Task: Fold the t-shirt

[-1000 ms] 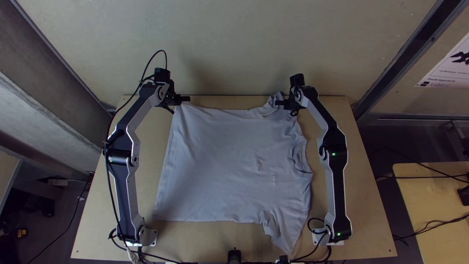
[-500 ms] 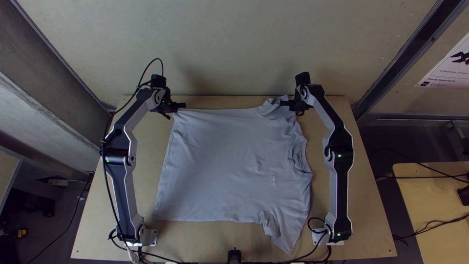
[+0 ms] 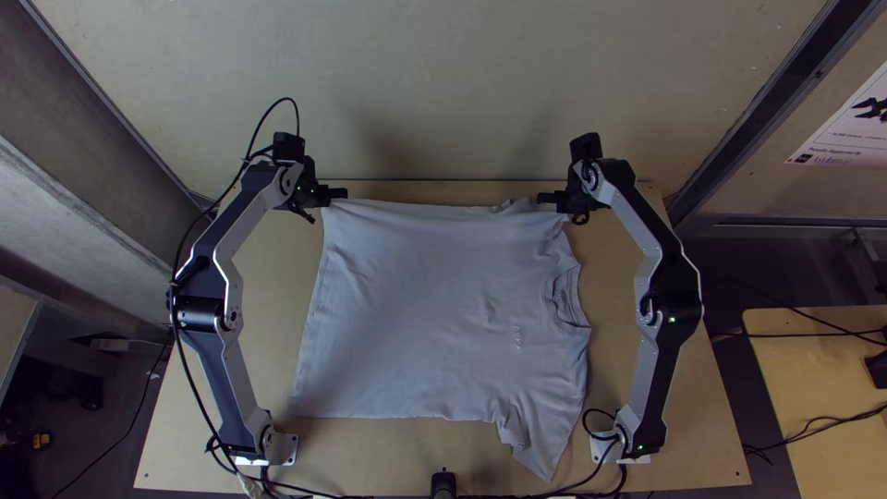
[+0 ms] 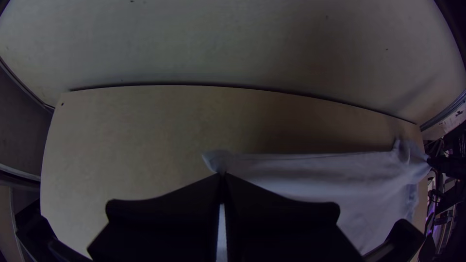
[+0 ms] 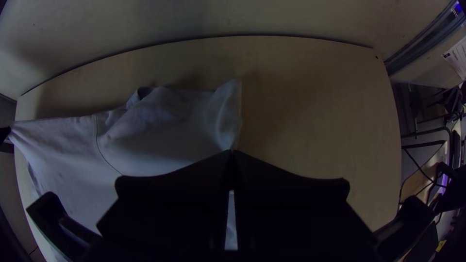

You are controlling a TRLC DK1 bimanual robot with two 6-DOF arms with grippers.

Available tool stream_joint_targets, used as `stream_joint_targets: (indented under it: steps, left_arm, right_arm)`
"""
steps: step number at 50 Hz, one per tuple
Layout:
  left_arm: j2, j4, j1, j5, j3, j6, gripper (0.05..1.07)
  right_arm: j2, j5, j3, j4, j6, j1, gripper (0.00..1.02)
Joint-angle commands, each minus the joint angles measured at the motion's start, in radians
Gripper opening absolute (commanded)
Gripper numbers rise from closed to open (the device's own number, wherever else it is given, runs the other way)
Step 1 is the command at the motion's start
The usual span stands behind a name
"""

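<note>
Mostly spread, t-shirt point(image 3: 425, 296) on the desk point(image 3: 282, 305), hem to the left, collar point(image 3: 566, 300) to the right, near sleeve point(image 3: 540, 439) pointing toward the near edge. Left claw point(image 3: 340, 194) at the far hem corner, closed and clamped on the cloth. Right claw point(image 3: 544, 197) at the far sleeve's end, also clamped on cloth, sleeve rumpled beside it. Far side runs drawn out between the two; bulk of the shirt lies nearer the near edge than either claw.
</note>
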Motion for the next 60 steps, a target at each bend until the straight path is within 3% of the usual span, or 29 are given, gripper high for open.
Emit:
stream_joint_targets:
  steps: [1,16,43,60]
  left_arm:
    - [-0.054,-0.004,-0.001,0.004,-0.064,-0.014,0.08]
    - [-0.165,0.105,-0.001,0.004,-0.320,-0.006,0.08]
    - [-0.412,0.168,-0.006,0.004,-0.646,0.015,0.08]
    - [-0.468,0.238,-0.015,0.004,-0.850,0.015,0.08]
  right_arm:
    - [-0.074,0.005,-0.072,-0.011,-0.008,0.008,0.02]
    - [-0.229,0.005,-0.286,0.017,0.001,0.040,0.02]
    - [-0.505,0.022,-0.677,0.058,0.032,0.097,0.02]
    - [-0.587,0.057,-0.890,0.117,0.058,0.118,0.02]
